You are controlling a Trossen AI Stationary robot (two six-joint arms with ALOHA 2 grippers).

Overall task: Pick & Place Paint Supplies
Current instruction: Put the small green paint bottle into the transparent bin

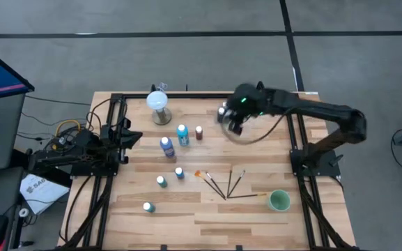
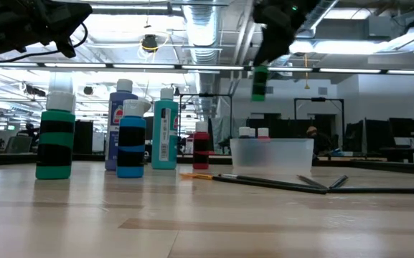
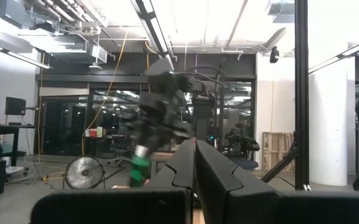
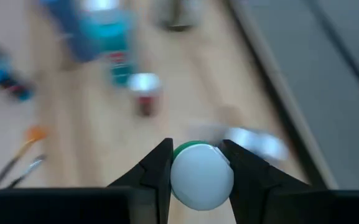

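Observation:
My right gripper hangs high over the far right part of the table, shut on a green paint bottle with a white cap. A clear tub with two white caps showing inside stands below and slightly to one side of it. On the table stand a blue bottle, a teal bottle, a dark red bottle and three small bottles. Several thin brushes, one orange-tipped, lie flat. My left gripper waits shut at the left edge. My right gripper pinches the green bottle's white cap between its two fingers, one on each side of the cap. The fingers come from above, pointing down. The bottle hangs upright below them, lifted well clear of the table.
A white globe on a round base stands at the far side. A green cup sits near the right near corner. Black frame posts flank both table sides. Bare wood lies along the near edge.

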